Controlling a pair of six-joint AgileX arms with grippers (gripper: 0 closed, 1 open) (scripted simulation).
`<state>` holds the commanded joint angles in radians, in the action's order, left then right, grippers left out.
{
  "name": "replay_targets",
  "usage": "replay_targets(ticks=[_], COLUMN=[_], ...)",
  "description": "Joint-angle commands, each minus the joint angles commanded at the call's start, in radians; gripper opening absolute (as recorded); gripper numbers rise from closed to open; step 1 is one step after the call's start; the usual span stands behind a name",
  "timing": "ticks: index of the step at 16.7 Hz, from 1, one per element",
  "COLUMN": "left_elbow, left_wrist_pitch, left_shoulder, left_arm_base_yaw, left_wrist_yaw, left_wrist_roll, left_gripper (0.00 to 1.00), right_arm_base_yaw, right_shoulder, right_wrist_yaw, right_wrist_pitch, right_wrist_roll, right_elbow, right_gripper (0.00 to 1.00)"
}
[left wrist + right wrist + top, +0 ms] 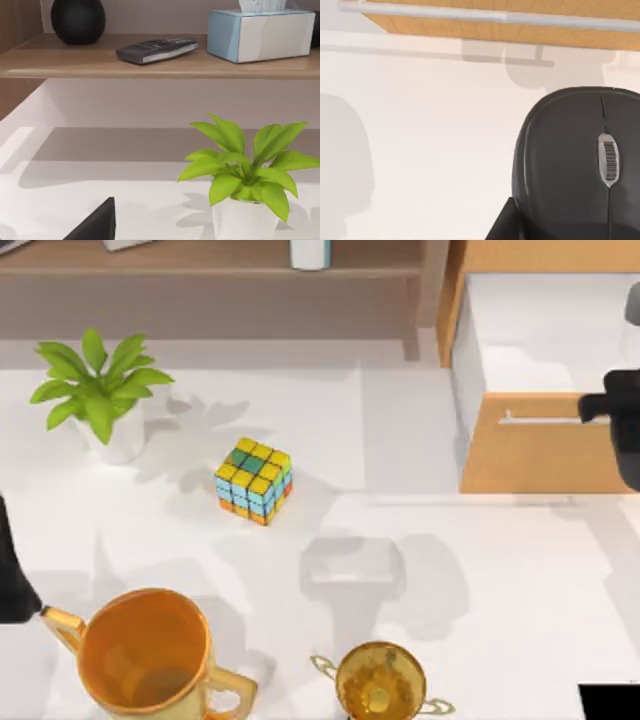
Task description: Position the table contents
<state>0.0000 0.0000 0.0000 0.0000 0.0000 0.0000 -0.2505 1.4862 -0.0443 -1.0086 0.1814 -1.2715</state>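
The white table (500, 570) carries a colourful puzzle cube (253, 480) at its middle, a potted green plant (100, 390) at the back left, a large golden cup (145, 652) at the front left and a small golden trophy (380, 680) at the front centre. My right gripper (612, 410) hovers at the right edge by the drawer's front and is shut on a black mouse (575, 160), with one dark finger (501, 220) against the mouse's side. My left arm (10, 575) is parked at the left edge.
A light-brown wooden cabinet stands at the back right with its drawer (540, 340) pulled open, its handle (485, 16) just ahead of the mouse. A shelf (160, 62) behind the table holds a remote (156, 50), a tissue box (261, 35) and a black vase (78, 20).
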Motion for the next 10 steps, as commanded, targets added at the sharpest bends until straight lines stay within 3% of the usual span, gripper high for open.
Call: replay_targets(ticks=[10], left_elbow=[0.000], left_wrist_pitch=[0.000], left_shoulder=[0.000], left_arm_base_yaw=[0.000], left_wrist_yaw=[0.000], left_wrist_roll=[0.000], left_gripper=[1.00], right_arm_base_yaw=[-0.103], right_shoulder=[-0.372], right_wrist_yaw=[-0.001], right_wrist_pitch=[0.038], right_wrist_roll=[0.138], right_elbow=[0.590], right_gripper=[0.00])
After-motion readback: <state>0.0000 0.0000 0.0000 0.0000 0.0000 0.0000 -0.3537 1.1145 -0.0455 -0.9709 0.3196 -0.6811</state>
